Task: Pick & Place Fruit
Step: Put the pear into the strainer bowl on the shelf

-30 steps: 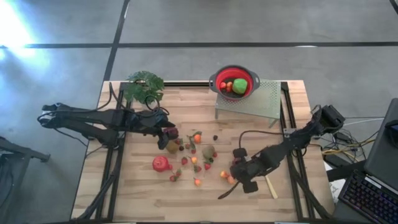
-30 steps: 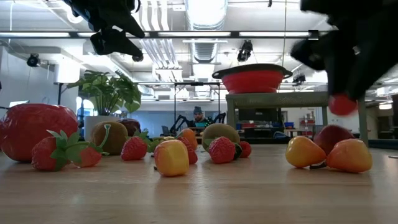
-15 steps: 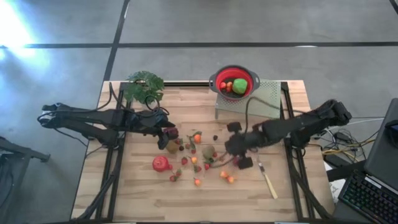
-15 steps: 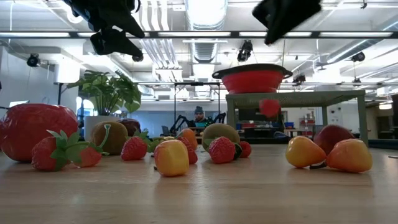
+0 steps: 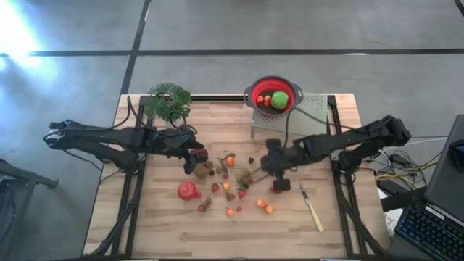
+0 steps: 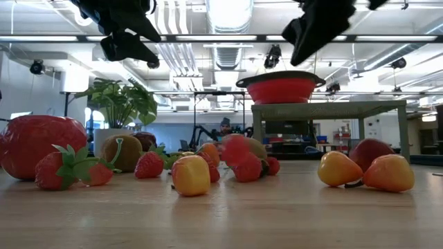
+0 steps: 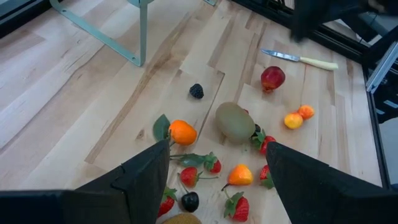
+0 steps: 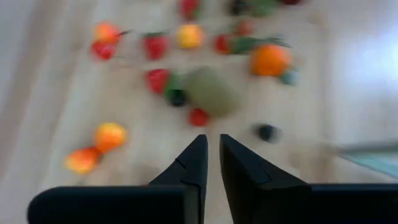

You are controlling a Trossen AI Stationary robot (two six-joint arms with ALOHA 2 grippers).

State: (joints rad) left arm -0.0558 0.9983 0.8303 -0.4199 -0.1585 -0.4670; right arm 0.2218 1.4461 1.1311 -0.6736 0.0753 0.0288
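Fruit (image 5: 230, 160) strewn over bench (image 5: 159, 225): picking stage. Right claw (image 8: 212, 138) narrow, holding a small red fruit; left claw (image 7: 217, 149) wide, hovering. Next: lower right, spread to release its piece.

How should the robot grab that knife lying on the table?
Grip the knife by its pale handle, coming straight down from above. It lies flat on the wood, apart from the fruit, so fingers can probably straddle the handle's narrow sides.
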